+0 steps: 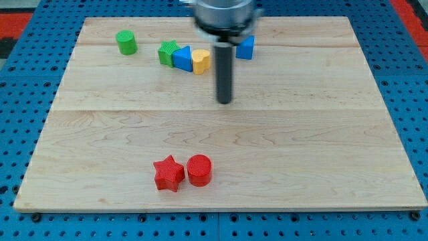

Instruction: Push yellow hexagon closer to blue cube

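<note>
A yellow block lies near the view's top, touching a blue triangular block on its left. A blue cube sits to the rod's right, partly hidden behind it. My tip rests on the board below and to the right of the yellow block, and below the blue cube, touching neither.
A green star touches the blue triangular block's left side. A green cylinder stands at the top left. A red star and a red cylinder sit side by side near the bottom. The wooden board lies on a blue perforated table.
</note>
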Tool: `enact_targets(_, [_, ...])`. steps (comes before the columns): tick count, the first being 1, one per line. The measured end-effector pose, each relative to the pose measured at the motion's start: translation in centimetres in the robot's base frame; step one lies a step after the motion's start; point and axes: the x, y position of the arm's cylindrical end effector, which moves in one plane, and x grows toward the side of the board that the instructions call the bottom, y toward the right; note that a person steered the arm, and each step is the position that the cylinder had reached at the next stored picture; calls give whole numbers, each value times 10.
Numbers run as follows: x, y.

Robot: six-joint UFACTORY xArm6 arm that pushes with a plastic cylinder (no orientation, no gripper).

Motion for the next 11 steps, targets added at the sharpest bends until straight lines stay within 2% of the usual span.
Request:
enact_targets(1, [-17, 106])
enact_targets(2, [-60, 199])
enact_targets(3, [-110, 263])
enact_targets(4, [-159, 285])
enact_targets(6, [-229, 147])
enact_targets(8, [-223, 46])
enact_targets(9, [-212, 23])
enact_targets(11, [-211, 18])
